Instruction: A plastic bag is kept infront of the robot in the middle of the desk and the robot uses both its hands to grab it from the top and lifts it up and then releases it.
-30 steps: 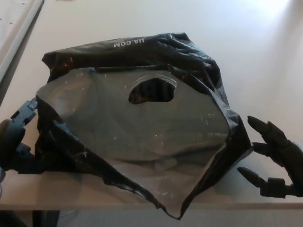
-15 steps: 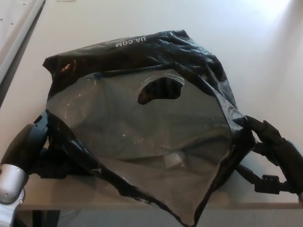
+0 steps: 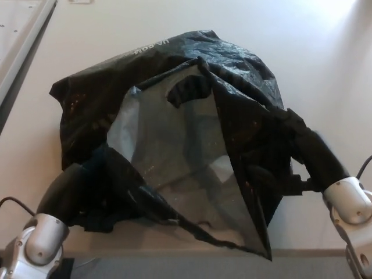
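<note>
Both arms reaching into a crumpled bag, ready for the lift

The pale surface carries the black plastic bag at its middle near edge, mouth bunched inward. The left hand and right hand press in from opposite sides, likely gathering the top; folds hide their fingers, so I cannot tell their grip.

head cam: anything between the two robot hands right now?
Only the crumpled black plastic bag on the beige desk. In the head view the left hand and right hand press into its opposite sides.
</note>
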`<state>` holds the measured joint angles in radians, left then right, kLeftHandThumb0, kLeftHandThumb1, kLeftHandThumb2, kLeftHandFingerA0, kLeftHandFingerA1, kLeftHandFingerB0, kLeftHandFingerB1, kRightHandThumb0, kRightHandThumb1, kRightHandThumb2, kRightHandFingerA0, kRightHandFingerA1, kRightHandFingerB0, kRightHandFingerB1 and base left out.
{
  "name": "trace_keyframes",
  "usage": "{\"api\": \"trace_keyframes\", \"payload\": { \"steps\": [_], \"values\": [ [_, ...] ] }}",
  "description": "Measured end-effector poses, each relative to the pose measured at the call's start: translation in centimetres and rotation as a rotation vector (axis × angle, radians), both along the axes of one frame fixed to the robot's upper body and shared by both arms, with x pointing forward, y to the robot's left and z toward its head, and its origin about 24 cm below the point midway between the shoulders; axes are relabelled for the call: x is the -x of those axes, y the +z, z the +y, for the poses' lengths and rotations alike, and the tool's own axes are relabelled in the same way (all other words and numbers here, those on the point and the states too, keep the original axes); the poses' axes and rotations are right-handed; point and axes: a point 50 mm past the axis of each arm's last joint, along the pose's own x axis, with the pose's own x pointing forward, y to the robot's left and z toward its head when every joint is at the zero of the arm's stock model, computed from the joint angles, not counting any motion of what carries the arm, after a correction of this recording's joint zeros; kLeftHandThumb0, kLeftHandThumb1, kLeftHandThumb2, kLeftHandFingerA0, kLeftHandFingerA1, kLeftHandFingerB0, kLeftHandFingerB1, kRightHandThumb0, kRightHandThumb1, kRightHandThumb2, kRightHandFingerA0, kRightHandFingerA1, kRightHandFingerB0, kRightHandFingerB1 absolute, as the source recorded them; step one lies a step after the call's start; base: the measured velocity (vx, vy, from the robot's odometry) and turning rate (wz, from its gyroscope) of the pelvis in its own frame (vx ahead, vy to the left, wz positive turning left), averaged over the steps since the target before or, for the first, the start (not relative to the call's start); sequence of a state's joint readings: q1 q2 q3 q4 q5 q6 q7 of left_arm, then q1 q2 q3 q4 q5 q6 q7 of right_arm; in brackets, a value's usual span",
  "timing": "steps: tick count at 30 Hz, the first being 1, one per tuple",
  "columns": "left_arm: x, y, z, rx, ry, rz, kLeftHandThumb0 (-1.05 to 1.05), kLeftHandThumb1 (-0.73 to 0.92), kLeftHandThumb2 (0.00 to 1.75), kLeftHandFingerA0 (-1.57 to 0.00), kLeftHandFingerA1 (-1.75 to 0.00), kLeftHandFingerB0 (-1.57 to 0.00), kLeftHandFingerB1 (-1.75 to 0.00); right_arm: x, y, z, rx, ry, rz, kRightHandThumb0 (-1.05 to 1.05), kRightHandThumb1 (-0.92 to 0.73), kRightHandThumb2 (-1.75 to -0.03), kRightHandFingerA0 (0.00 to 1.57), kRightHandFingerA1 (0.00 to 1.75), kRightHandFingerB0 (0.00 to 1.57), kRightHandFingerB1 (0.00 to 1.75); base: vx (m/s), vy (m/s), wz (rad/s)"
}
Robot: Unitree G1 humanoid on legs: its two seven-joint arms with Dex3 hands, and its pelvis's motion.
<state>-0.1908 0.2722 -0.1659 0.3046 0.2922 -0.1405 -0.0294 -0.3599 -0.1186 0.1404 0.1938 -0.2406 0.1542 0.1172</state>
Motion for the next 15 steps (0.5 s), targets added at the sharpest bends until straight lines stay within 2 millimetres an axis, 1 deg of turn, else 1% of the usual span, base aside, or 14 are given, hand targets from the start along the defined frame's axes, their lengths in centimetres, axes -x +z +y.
{"api": "trace_keyframes", "payload": {
  "steps": [1, 2, 3, 4, 5, 6, 7, 8, 9, 10, 11, 12, 13, 15],
  "values": [
    [0.0, 0.0, -0.1, -0.002, -0.005, 0.006, -0.47, 0.66, 0.59, -0.94, -1.31, -0.85, -0.55, -0.2, 0.0, 0.1, 0.007, -0.002, -0.001, -0.24, -0.47, -0.53, 0.53, 1.16, 0.63, 1.07, 0.0, 0.0, 0.0],
    [0.1, -0.2, -0.2, -0.008, -0.014, 0.022, -0.5, 0.68, 0.62, -0.94, -1.28, -0.88, -0.6, -0.3, -0.1, 0.1, 0.018, -0.007, -0.005, -0.15, -0.55, -0.46, 0.67, 1.75, 0.64, 1.62, 0.0, 0.0, 0.0],
    [0.1, -0.3, -0.2, -0.014, -0.024, 0.034, -0.5, 0.72, 0.61, -0.89, -1.37, -0.89, -0.79, -0.4, -0.2, 0.2, 0.019, -0.009, -0.007, -0.09, -0.6, -0.57, 0.9, 1.75, 0.74, 1.75, 0.0, 0.0, 0.0],
    [0.1, -0.4, -0.2, -0.027, -0.041, 0.054, -0.49, 0.75, 0.66, -0.73, -1.59, -0.74, -1.09, -0.6, -0.3, 0.2, 0.015, -0.014, -0.012, -0.14, -0.68, -0.6, 0.87, 1.75, 0.68, 1.75, 0.0, 0.0, 0.0],
    [0.1, -0.3, -0.2, -0.033, -0.052, 0.064, -0.49, 0.75, 0.66, -0.73, -1.59, -0.74, -1.09, -0.6, -0.4, 0.2, 0.006, -0.016, -0.016, -0.14, -0.68, -0.6, 0.87, 1.75, 0.68, 1.75, 0.0, 0.0, 0.0],
    [0.1, -0.2, -0.2, -0.034, -0.057, 0.067, -0.48, 0.77, 0.65, -0.71, -1.63, -0.73, -1.05, -0.7, -0.5, 0.2, -0.006, -0.019, -0.018, -0.18, -0.68, -0.59, 0.82, 1.75, 0.64, 1.75, 0.0, 0.0, 0.0],
    [0.1, -0.1, -0.2, -0.033, -0.065, 0.069, -0.47, 0.81, 0.65, -0.73, -1.7, -0.67, -1.31, -0.8, -0.6, 0.2, -0.027, -0.025, -0.021, -0.21, -0.69, -0.59, 0.78, 1.75, 0.61, 1.75, 0.0, 0.0, 0.0],
    [0.2, 0.0, -0.2, -0.027, -0.067, 0.071, -0.47, 0.81, 0.65, -0.73, -1.7, -0.67, -1.31, -0.8, -0.6, 0.2, -0.046, -0.03, -0.025, -0.21, -0.69, -0.59, 0.78, 1.75, 0.61, 1.75, 0.0, 0.0, 0.0],
    [0.2, 0.1, -0.1, -0.024, -0.068, 0.072, -0.46, 0.8, 0.66, -0.8, -1.75, -0.69, -1.45, -0.8, -0.5, 0.3, -0.055, -0.033, -0.028, -0.22, -0.69, -0.58, 0.77, 1.75, 0.63, 1.75, 0.0, 0.0, 0.0],
    [0.2, 0.2, 0.0, -0.011, -0.069, 0.073, -0.48, 0.65, 1.02, -1.1, -1.34, -0.8, -1.13, -0.9, -0.4, 0.2, -0.08, -0.042, -0.035, -0.22, -0.7, -0.58, 0.76, 1.75, 0.62, 1.75, 0.0, 0.0, 0.0],
    [0.2, 0.3, 0.0, -0.005, -0.07, 0.072, -0.48, 0.65, 1.02, -1.1, -1.34, -0.8, -1.13, -0.9, -0.3, 0.2, -0.095, -0.048, -0.038, -0.22, -0.7, -0.58, 0.76, 1.75, 0.62, 1.75, 0.0, 0.0, 0.0],
    [0.2, 0.5, 0.2, -0.004, -0.072, 0.069, -0.55, 0.64, 0.98, -1.14, -1.4, -0.8, -1.19, -1.0, -0.2, 0.1, -0.109, -0.054, -0.04, -0.21, -0.7, -0.58, 0.74, 1.75, 0.6, 1.75, 0.0, 0.0, 0.0],
    [0.2, 0.8, 0.4, -0.004, -0.072, 0.064, -0.43, 0.77, 0.66, -0.88, -1.75, -0.69, -1.63, -1.0, -0.1, 0.0, -0.122, -0.062, -0.042, -0.22, -0.71, -0.57, 0.73, 1.75, 0.61, 1.75, 0.0, 0.0, 0.0],
    [0.1, 1.3, 1.0, -0.007, -0.064, 0.056, -0.42, 0.77, 0.66, -0.87, -1.75, -0.68, -1.66, -1.1, 0.0, -0.3, -0.145, -0.077, -0.043, -0.25, -0.72, -0.56, 0.72, 1.75, 0.6, 1.75, 0.0, 0.0, 0.0]
  ]
}}
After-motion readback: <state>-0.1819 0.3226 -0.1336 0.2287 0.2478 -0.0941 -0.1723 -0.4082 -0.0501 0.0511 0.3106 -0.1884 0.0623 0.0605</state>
